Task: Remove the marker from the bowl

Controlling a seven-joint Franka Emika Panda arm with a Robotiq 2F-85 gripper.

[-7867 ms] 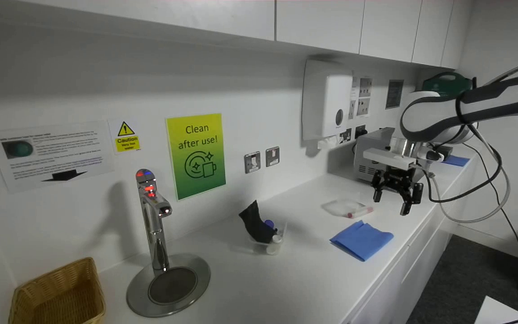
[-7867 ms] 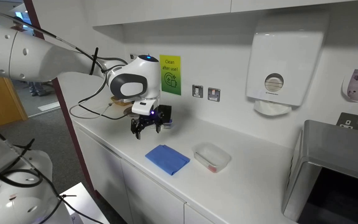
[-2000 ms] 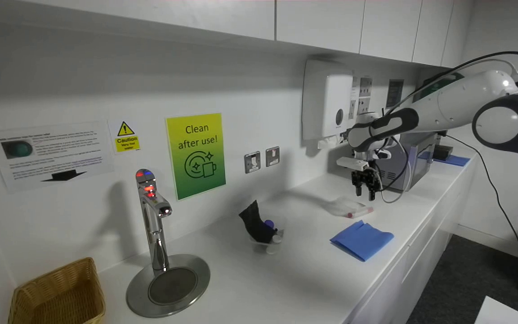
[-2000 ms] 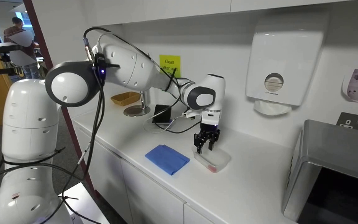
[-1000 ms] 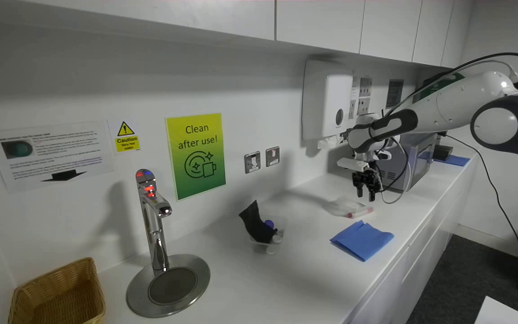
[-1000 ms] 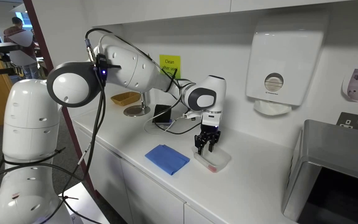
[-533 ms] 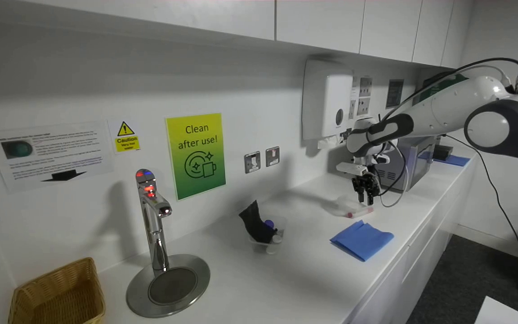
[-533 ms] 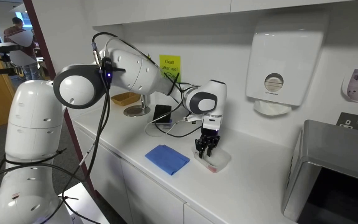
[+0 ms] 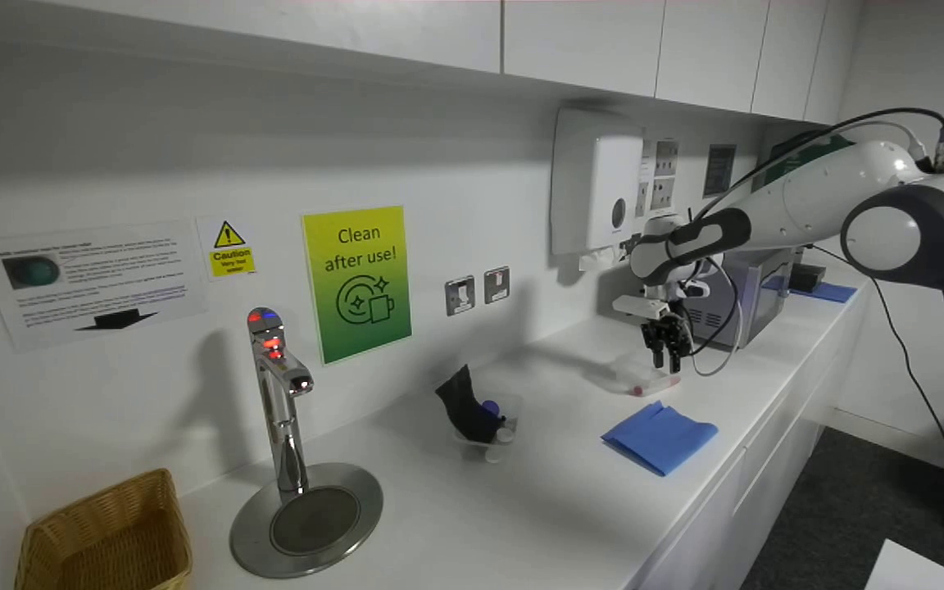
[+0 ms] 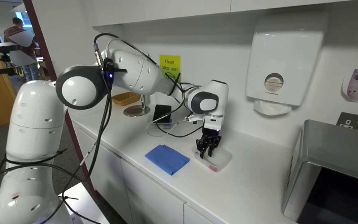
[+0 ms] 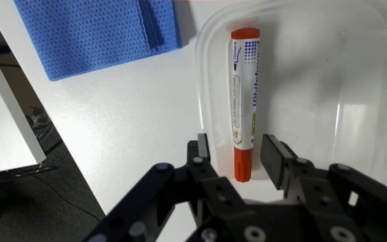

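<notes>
A white marker with red ends lies along one side inside the clear plastic bowl. Its red tip shows through the bowl wall in an exterior view. My gripper is partly open over that end of the bowl, also seen in both exterior views. In the wrist view, the marker's lower part appears in the gap, clear of both fingers. The left finger overlaps the bowl's side edge; I cannot tell whether it touches. The right finger is over the bowl's inside.
A folded blue cloth lies beside the bowl, near the counter's front edge. The microwave stands on the opposite side. Farther along are a small clear tub with a black item, a tap and a wicker basket.
From farther off, my arm has come over the bowl. In the last second the gripper has lowered and its fingers have drawn closer together. The marker still lies in the bowl.
</notes>
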